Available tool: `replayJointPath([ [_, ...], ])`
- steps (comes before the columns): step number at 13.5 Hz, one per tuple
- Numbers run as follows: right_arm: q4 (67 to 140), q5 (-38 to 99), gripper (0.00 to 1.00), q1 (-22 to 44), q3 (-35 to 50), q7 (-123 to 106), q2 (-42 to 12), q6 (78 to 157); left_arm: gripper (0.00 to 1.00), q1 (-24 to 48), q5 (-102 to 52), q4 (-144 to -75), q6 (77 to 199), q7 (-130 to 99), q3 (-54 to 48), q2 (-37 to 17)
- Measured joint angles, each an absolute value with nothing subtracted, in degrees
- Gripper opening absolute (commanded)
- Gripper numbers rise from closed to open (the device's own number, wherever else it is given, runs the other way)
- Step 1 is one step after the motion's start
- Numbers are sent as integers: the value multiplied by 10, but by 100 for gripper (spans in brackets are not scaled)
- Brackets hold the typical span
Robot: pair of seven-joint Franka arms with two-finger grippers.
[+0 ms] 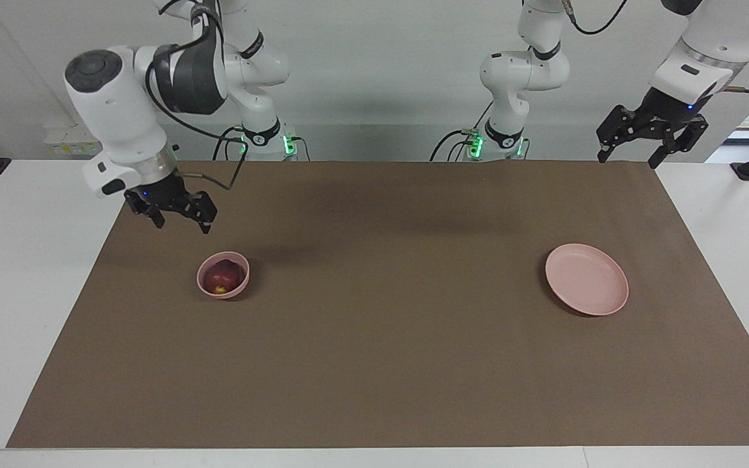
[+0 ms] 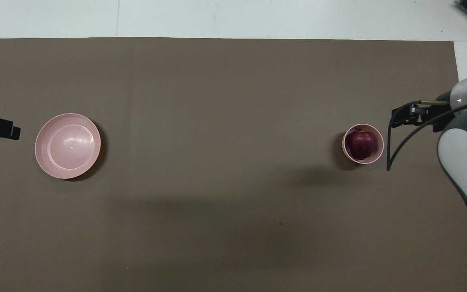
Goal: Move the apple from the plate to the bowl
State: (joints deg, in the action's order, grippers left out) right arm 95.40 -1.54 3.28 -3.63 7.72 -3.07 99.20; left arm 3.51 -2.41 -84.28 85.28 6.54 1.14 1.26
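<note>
A: Facing view: right claw hangs open and empty, raised over the mat beside the bowl. Where's the apple?
B: Apple sits in that bowl, below the claw, untouched.
A: Left claw?
B: Left claw, open and empty, waits high over the mat's edge; the plate lies bare below it

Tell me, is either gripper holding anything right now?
Nothing is held. The right gripper and left gripper are open and raised; the dark red apple lies in the small pink bowl.
</note>
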Motion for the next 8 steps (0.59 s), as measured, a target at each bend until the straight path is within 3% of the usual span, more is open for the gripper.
replayJointPath([
  [4, 880, -15, 100, 33, -34, 77, 2, 873, 100, 34, -13, -852, 852, 65, 13, 24],
  [8, 862, -11, 100, 34, -27, 77, 15, 850, 100, 33, -13, -852, 853, 65, 18, 25],
])
